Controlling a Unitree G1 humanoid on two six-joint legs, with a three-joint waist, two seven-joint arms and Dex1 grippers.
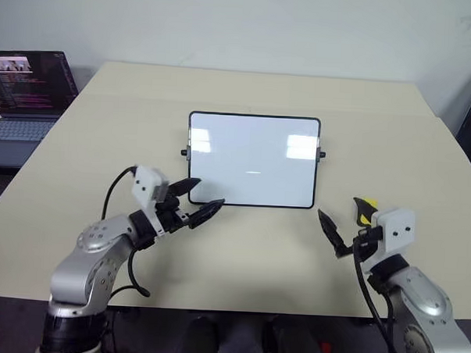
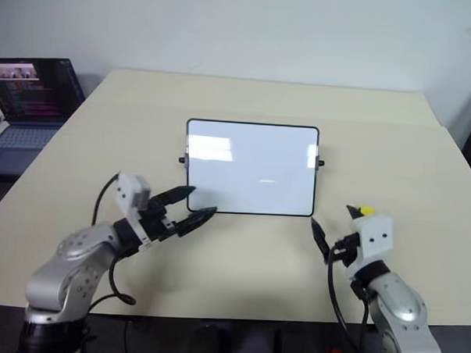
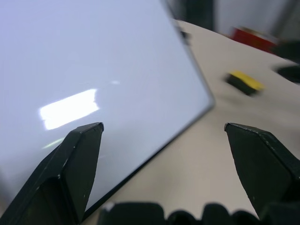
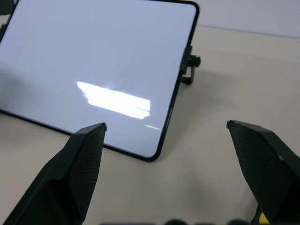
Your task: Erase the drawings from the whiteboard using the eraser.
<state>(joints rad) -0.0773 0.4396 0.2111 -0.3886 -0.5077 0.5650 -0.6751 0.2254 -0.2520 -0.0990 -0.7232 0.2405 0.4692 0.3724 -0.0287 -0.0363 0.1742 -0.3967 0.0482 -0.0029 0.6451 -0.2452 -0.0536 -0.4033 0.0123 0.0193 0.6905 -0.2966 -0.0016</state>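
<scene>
A whiteboard (image 1: 253, 159) stands propped at a tilt near the middle of a beige table (image 1: 79, 170), its glossy face clean white with only glare patches on it, as two robot arms hover over the near edge. The left gripper (image 1: 197, 201) hangs just above the board's near left corner, its two black fingers (image 3: 70, 168) spread wide apart and holding nothing; in the left wrist view the fingertips frame the board's edge and bare tabletop, with open air between them. The right gripper (image 1: 344, 224) sits off the board's near right corner, over the table, its fingers (image 4: 77, 164) likewise set well apart and empty; the right wrist view looks between them at the board's black frame and one of its small side knobs (image 4: 193, 61).

The eraser (image 1: 364, 211), a small yellow block with a dark underside, rests on the table just beside the right gripper, to the right of the board's near corner and apart from the board. From the head views it is partly hidden behind the right wrist's white housing, so whether a finger touches it cannot be told; neither gripper is clamped on it. The left wrist view shows it lying on the tabletop beyond the board's corner.

A laptop (image 1: 24, 105) stands open at the table's far left, screen lit.
</scene>
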